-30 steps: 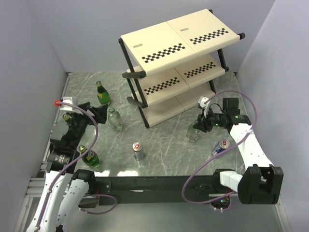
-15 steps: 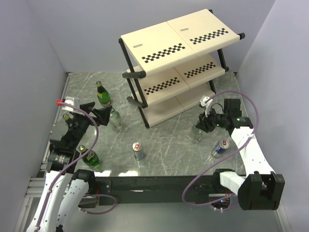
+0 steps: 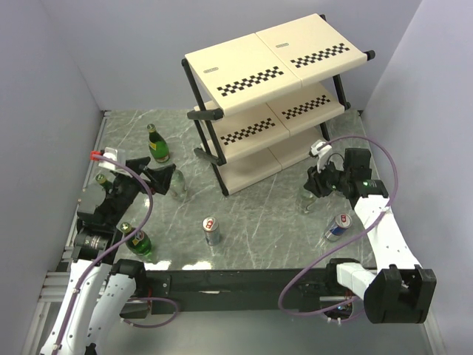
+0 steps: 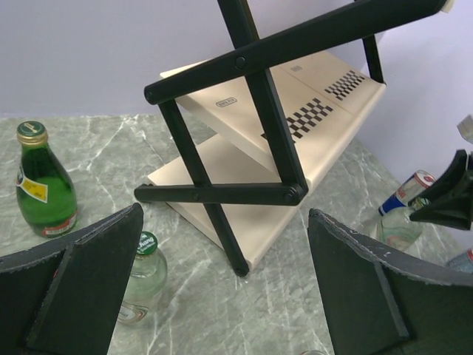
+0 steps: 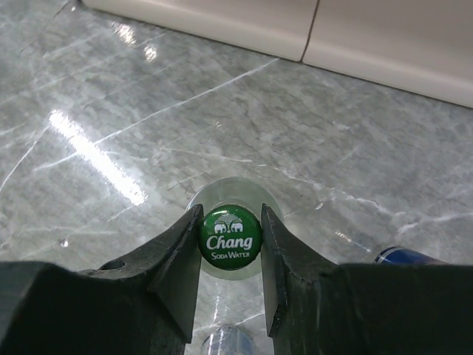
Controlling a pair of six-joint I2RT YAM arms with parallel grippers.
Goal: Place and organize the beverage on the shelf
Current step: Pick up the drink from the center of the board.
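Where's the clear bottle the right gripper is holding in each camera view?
Top external: clear bottle right of centre, under the right gripper, in front of the shelf.
Left wrist: at the right edge, past the shelf's leg.
Right wrist: dead centre, its green Chang cap pinched by the jaws.
Shared landmark: the shelf's cream bottom panel.

The marble tabletop (image 3: pixel 255 211) lies open between the lone can (image 3: pixel 211 231) and the front of the shelf (image 3: pixel 251 78), room enough to pass. The shelf's black crossed legs (image 4: pixel 222 194) bar its left end. A clear bottle (image 3: pixel 176 185) sits just beside the open left gripper (image 3: pixel 153 172), with a green bottle (image 3: pixel 156 146) farther back. A second can (image 3: pixel 338 227) stands near the soda bottle (image 3: pixel 308 202) pinched by the right gripper (image 3: pixel 318 183).
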